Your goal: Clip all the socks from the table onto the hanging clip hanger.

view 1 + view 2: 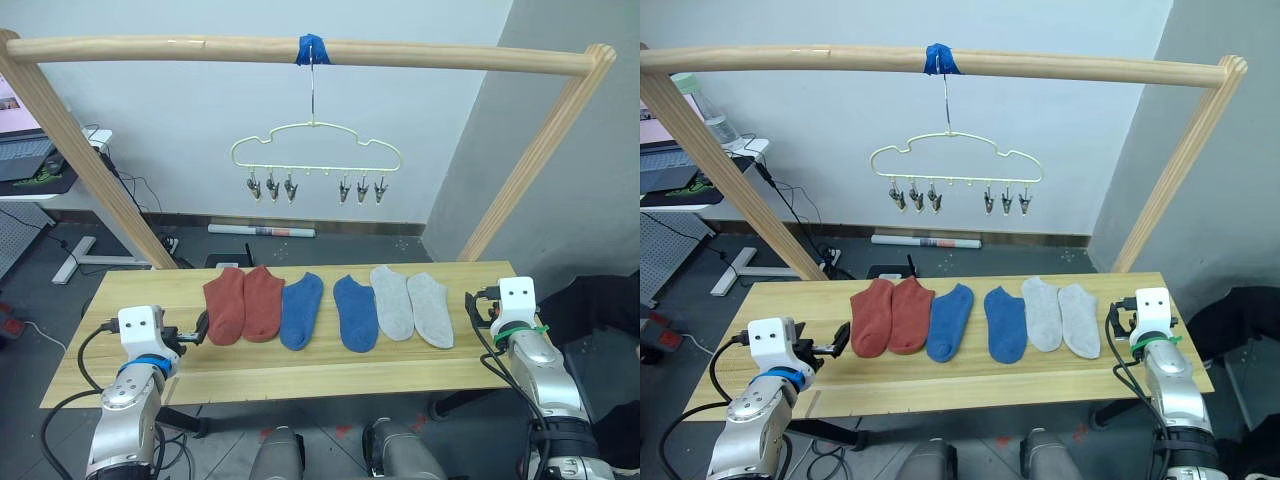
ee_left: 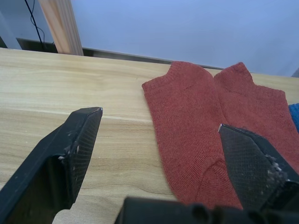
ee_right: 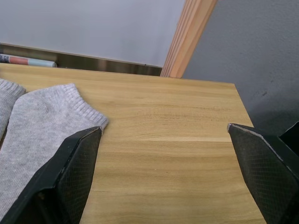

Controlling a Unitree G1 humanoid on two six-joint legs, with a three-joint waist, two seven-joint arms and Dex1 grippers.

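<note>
Spanning the view from nine to three o'clock, the table (image 1: 300, 375) carries six socks (image 1: 327, 308) in a row, each lying long axis twelve to six, cuffs toward twelve. At twelve o'clock the clip hanger (image 1: 316, 147) hangs level, clips pointing down. Left gripper (image 2: 159, 140) at eight o'clock, fingers apart beside the rust-red sock (image 2: 196, 140); right gripper (image 3: 166, 154) at four, fingers spread by the grey sock (image 3: 37, 126).

Table (image 1: 120, 300) in front of me is carrying six socks in a row, L to R: two rust-red (image 1: 243, 303), two blue (image 1: 328, 311), two grey (image 1: 412, 305), red and grey pairs lying touching.
</note>
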